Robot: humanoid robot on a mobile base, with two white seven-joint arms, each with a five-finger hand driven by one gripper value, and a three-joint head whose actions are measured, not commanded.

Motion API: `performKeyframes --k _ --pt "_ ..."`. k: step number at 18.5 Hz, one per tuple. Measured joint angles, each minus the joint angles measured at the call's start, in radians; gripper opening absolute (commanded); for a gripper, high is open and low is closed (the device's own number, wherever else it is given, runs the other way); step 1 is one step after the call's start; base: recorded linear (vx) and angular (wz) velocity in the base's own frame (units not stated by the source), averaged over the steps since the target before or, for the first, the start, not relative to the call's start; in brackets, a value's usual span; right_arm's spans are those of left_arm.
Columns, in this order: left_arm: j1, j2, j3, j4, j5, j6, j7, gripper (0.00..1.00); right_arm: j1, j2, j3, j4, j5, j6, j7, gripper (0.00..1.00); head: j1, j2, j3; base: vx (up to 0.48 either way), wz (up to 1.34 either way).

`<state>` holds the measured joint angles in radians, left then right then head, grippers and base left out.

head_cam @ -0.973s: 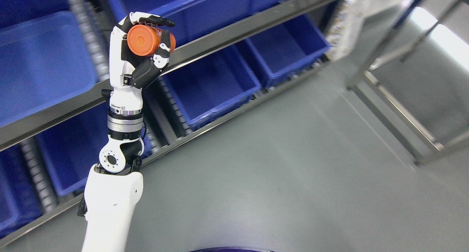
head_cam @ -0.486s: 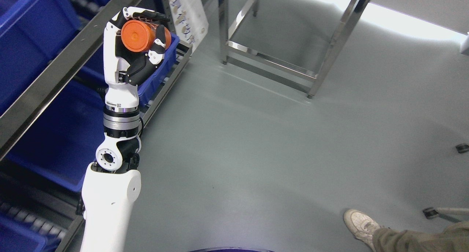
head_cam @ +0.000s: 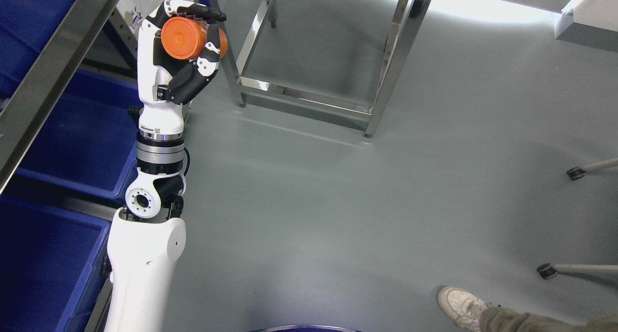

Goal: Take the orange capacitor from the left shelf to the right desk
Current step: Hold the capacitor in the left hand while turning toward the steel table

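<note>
In the head view, your left robot hand (head_cam: 186,42) is raised high at the upper left, its fingers (head_cam: 212,47) wrapped around the orange capacitor (head_cam: 186,37), which lies sideways in the grip with one round end facing the camera. The shelf (head_cam: 43,86) with its blue bins (head_cam: 77,139) sits along the left edge, and the steel frame of the table (head_cam: 386,66) stands ahead, upper centre; its top is out of frame. The right arm is not in view.

Judging from this, you are in the carry. Keep the grip firm and the wrist level while the base turns, since a round body could roll out of the fingers. Mind the person's shoe (head_cam: 461,303) at lower right and the castors (head_cam: 545,270) nearby. Bring the table top into view before lowering.
</note>
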<state>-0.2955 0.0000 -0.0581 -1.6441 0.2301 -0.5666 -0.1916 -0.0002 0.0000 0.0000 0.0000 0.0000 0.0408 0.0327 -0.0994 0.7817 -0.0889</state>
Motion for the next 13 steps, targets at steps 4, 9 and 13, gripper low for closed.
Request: performKeyframes --k 4,9,13 --pt "-0.02 0.0 -0.003 0.0 -0.001 0.013 0.0 0.02 0.0 0.0 0.0 0.0 0.0 0.0 0.0 1.0 0.0 0.0 0.0 0.406 -0.26" --pt "-0.061 0.0 -0.015 0.001 -0.004 0.042 0.001 0.02 0.0 0.0 0.0 0.0 0.0 0.0 0.0 1.0 0.0 0.0 0.0 0.456 -0.14" --pt "-0.086 0.0 -0.035 0.002 -0.021 0.059 0.008 0.02 0.0 0.0 0.0 0.0 0.0 0.0 0.0 1.0 0.0 0.0 0.0 0.509 -0.18"
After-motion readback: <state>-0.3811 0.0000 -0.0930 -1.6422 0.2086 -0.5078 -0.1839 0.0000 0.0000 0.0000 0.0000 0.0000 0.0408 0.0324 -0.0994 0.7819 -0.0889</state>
